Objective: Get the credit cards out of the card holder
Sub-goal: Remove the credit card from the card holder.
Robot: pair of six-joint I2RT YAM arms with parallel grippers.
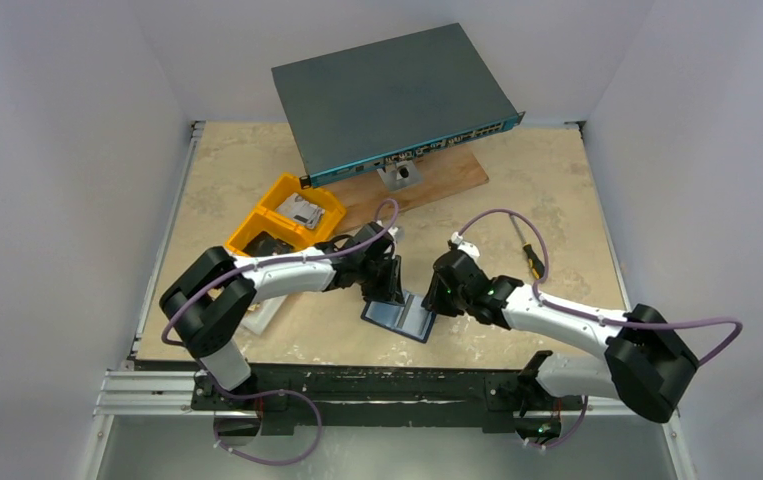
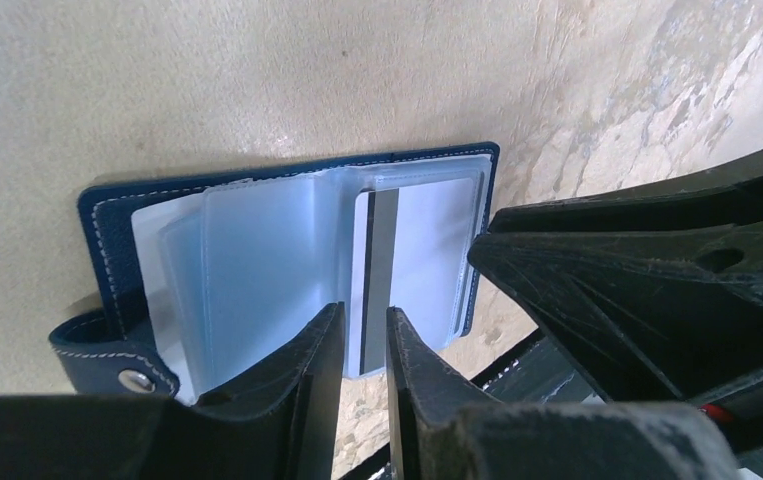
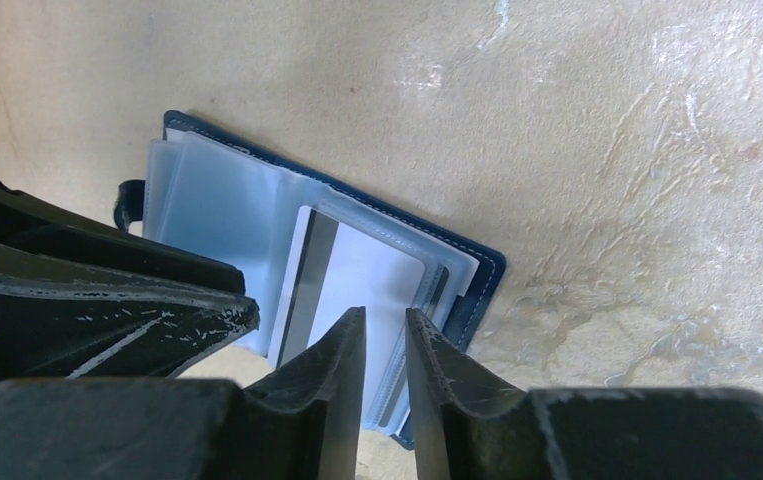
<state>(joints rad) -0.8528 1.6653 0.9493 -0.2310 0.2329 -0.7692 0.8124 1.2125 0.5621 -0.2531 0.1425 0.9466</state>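
The dark navy card holder [image 1: 402,320] lies open on the table between both arms, its clear sleeves up. In the left wrist view the card holder [image 2: 117,235] shows its stud tab at the lower left. A pale credit card [image 2: 382,260] with a dark stripe sits in a sleeve. My left gripper [image 2: 365,325] hangs over that card's near edge, jaws a narrow gap apart with nothing between them. In the right wrist view my right gripper [image 3: 385,330] hovers over the same credit card [image 3: 367,280] near the holder's [image 3: 487,270] edge, also narrowly open. Both grippers [image 1: 387,285] [image 1: 437,300] nearly touch.
A yellow bin with small items stands behind the left arm. A grey switch box [image 1: 392,95] leans on a wooden board [image 1: 447,180] at the back. A screwdriver [image 1: 529,258] lies at the right. The black front rail [image 1: 357,380] runs just below the holder.
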